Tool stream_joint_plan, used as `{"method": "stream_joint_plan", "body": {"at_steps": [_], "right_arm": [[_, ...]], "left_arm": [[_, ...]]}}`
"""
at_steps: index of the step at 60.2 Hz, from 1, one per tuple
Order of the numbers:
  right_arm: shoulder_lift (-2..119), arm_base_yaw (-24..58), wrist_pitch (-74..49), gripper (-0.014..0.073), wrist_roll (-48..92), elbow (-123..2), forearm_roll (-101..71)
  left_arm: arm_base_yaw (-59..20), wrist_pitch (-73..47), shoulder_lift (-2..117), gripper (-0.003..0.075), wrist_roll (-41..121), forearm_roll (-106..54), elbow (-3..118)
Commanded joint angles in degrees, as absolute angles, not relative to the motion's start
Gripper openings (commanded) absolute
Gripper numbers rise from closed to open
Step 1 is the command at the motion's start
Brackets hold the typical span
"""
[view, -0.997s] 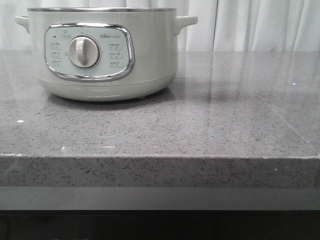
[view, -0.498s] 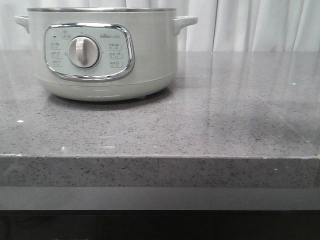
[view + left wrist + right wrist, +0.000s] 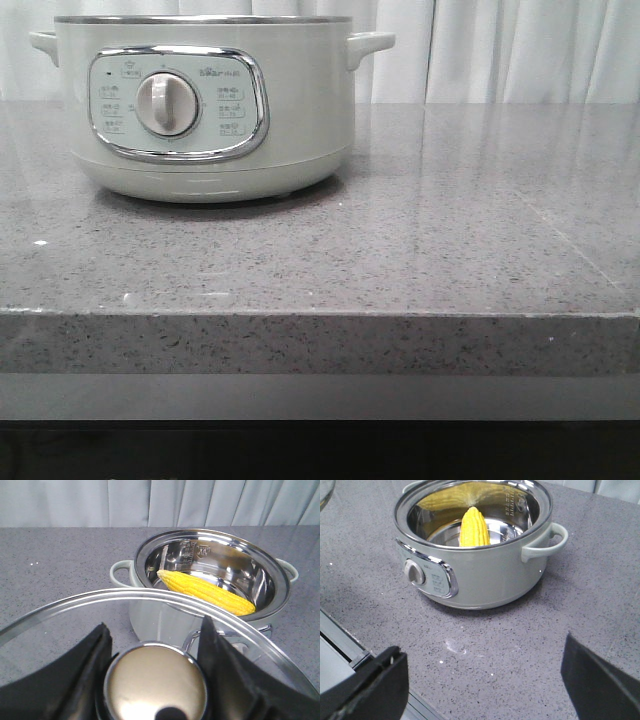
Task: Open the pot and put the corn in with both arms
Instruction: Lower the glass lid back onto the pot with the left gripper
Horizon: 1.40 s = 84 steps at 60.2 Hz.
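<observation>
Holding the glass lid point(image 3: 150, 610) by its knob point(image 3: 156, 682), the left tool point(image 3: 155, 680) stays clear of fragile, slippery glass. Right tool point(image 3: 485, 680) gapes empty. Corn point(image 3: 473, 527) sits inside the pot point(image 3: 480, 575).

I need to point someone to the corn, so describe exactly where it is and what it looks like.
Find the big pale cream-green pot on the grey stone counter. Inside its shiny steel bowl lies the corn, leaning against the wall. It is the only bright yellow thing, a tapered cob with kernel rows.
</observation>
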State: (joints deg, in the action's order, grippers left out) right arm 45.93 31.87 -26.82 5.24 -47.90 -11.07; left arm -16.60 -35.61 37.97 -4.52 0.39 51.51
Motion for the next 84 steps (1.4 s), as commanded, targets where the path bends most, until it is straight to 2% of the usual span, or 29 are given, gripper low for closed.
{"method": "stream_joint_plan", "body": {"at_steps": [1,25,40,52,69,84], "right_arm": [[44.87,31.73,-22.01,0.0633,5.89,-49.27,-11.03],[45.56,31.73,-22.08,0.0633,5.89,-49.27,-11.03],[45.56,31.73,-22.08,0.0633,5.89,-49.27,-11.03],[45.56,31.73,-22.08,0.0633,5.89,-49.27,-11.03],[45.56,31.73,-22.08,0.0633,5.89,-49.27,-11.03],[45.56,31.73,-22.08,0.0633,5.89,-49.27,-11.03]], "left_arm": [[-16.51,-27.05,37.68,0.0229,-4.92,0.00,53.63],[-16.51,-26.80,37.68,0.0229,-4.92,0.00,53.63],[-16.51,-21.79,41.04,0.0229,-4.48,-3.59,53.85],[-17.11,-18.52,49.64,0.0229,-4.48,-4.61,58.56],[-22.96,-16.03,66.47,0.0229,-1.71,-4.61,70.51],[-23.23,-15.80,78.93,0.0229,-1.70,-6.46,80.91]]}}
